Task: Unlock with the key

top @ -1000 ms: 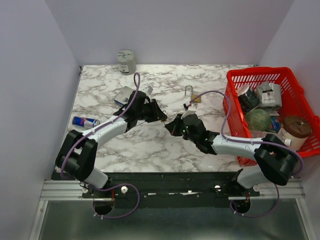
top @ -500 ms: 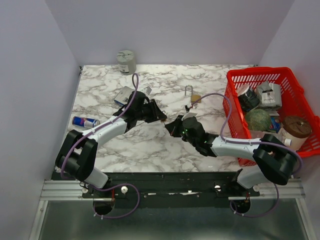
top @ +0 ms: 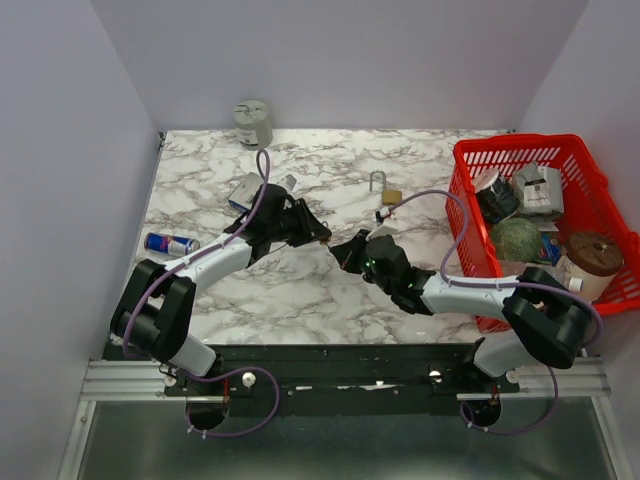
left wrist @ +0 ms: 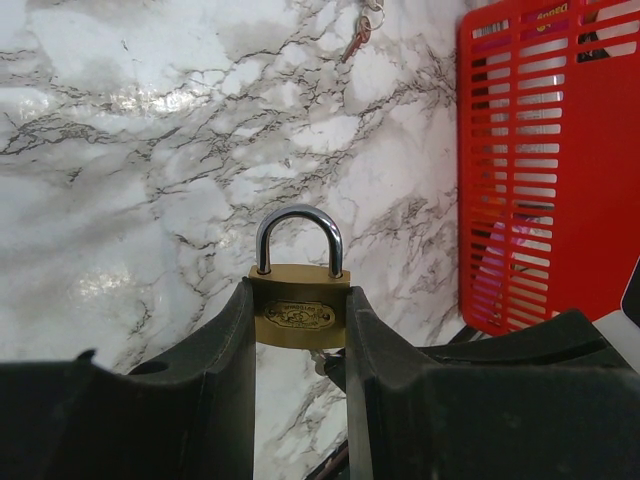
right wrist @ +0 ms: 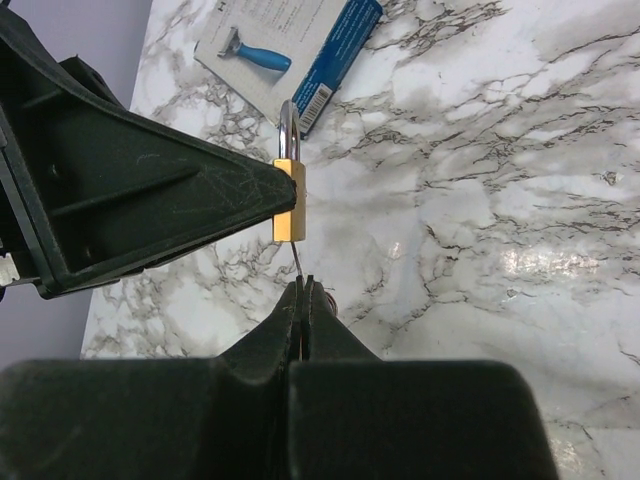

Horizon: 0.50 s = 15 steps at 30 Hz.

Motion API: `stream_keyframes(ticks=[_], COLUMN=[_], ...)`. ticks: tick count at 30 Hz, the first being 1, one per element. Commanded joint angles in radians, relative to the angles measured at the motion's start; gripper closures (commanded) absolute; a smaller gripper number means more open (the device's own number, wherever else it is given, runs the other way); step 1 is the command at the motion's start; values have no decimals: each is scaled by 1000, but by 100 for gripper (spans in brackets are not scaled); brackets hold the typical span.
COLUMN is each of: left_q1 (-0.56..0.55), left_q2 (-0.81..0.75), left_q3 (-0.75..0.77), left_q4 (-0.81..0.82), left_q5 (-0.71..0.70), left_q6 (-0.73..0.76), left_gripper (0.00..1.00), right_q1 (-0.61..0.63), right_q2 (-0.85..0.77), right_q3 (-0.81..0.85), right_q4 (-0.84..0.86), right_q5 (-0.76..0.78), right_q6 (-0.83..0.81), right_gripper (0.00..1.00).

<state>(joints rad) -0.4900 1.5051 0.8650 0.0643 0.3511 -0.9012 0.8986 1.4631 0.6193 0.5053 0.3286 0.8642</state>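
Observation:
A brass padlock (left wrist: pixel 300 318) with a closed steel shackle (left wrist: pixel 298 232) is held upright off the table. My left gripper (left wrist: pixel 300 300) is shut on its body, one finger on each side. In the right wrist view the padlock (right wrist: pixel 288 205) shows edge-on at the tip of the left finger (right wrist: pixel 150 190). My right gripper (right wrist: pixel 303 287) is shut on the key. Only the key's thin blade (right wrist: pixel 298 262) shows, running up to the padlock's underside; how deep it sits I cannot tell. From above, the left gripper (top: pixel 320 236) and right gripper (top: pixel 346 252) meet mid-table.
A second padlock (top: pixel 390 196) lies on the marble, with a small key bunch (left wrist: pixel 362 22) near it. At the right stands a red basket (top: pixel 470 152) full of goods. A razor pack (right wrist: pixel 290 45), a drink can (top: pixel 170 243) and a tin (top: pixel 253 123) sit to the left and back.
The two grippers have shifted and turned slightly, the gap between them about the same. Both grips are unchanged.

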Motion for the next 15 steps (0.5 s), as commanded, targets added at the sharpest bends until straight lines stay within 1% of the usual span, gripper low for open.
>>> stream_keyframes(ticks=[1, 10, 15], left_q1=[7, 7, 5], left_q2=[-29, -36, -36], left_q3=[-20, -26, -31], left_q4=[19, 25, 31], left_q5=[49, 52, 55], left_q6=[-31, -42, -47], left_gripper=[100, 100, 100], right_q1=[2, 8, 8], right_q2=[25, 109, 123], right_q3=[-4, 40, 65], right_q4=[72, 88, 82], right_q5=[67, 56, 75], right_q6=[12, 13, 7], right_gripper=[99, 99, 99])
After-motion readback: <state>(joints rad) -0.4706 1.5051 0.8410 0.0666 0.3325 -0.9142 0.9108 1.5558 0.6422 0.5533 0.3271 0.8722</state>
